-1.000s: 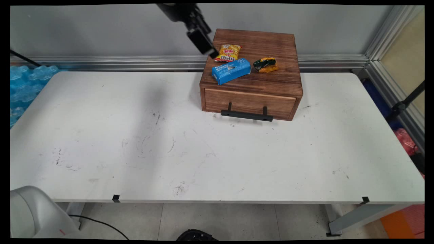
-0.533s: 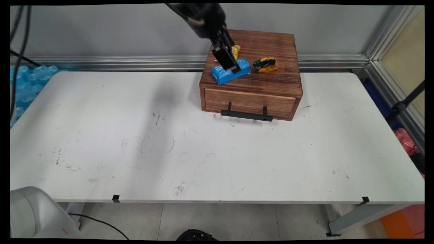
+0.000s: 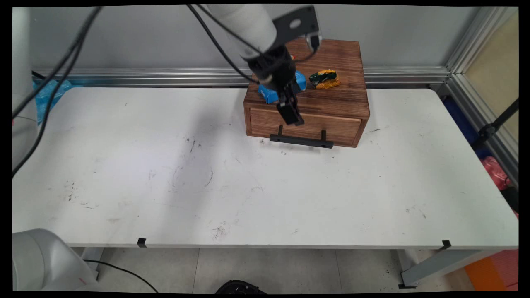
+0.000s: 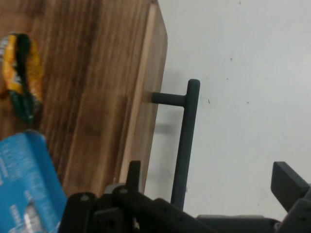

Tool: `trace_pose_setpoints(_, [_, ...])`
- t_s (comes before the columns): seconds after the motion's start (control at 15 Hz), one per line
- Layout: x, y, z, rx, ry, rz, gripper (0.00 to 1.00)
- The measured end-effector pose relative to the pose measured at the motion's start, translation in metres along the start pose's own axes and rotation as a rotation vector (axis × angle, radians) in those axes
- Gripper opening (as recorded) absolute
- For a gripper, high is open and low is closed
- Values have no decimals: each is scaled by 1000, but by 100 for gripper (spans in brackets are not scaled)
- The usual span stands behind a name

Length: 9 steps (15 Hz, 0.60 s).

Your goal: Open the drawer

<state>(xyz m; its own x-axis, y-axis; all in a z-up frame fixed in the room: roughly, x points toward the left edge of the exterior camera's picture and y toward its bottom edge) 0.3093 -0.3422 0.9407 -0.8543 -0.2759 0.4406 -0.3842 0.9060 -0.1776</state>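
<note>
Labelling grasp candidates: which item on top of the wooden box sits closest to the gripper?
The blue box, partly hidden behind the arm just above the gripper. The green-and-yellow snack packet lies further right on the wooden drawer box.

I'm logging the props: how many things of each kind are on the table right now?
Wooden drawer box: 1
Blue carton: 1
Green and orange snack packet: 1
Yellow chip bag: 1
Total: 4. Anything behind the gripper is hidden.
</note>
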Motion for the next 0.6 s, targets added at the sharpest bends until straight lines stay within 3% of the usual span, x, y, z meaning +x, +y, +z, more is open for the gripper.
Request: trace_pose_setpoints(0.6, [-10,19,66,-3,-59,63,100])
